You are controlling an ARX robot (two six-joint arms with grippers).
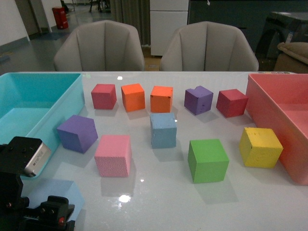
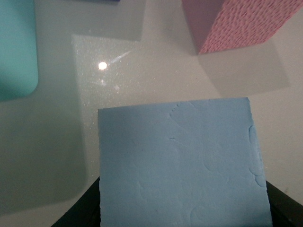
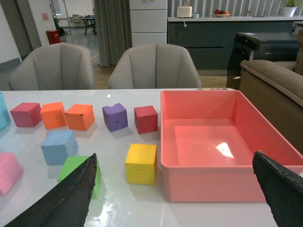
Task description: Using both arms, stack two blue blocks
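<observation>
While our left pincer (image 2: 184, 218) clamps one blue block (image 2: 180, 161), the second block (image 1: 163, 130) lies ahead, mid-desk (image 1: 159, 202); right pincer (image 3: 174, 158) gapes empty.

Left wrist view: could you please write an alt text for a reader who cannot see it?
A pale blue block fills much of the picture, with dark fingers of the left hand at both its sides. Beyond it on the glossy white table are a pink cube and the rounded corner of a teal bin.
</observation>
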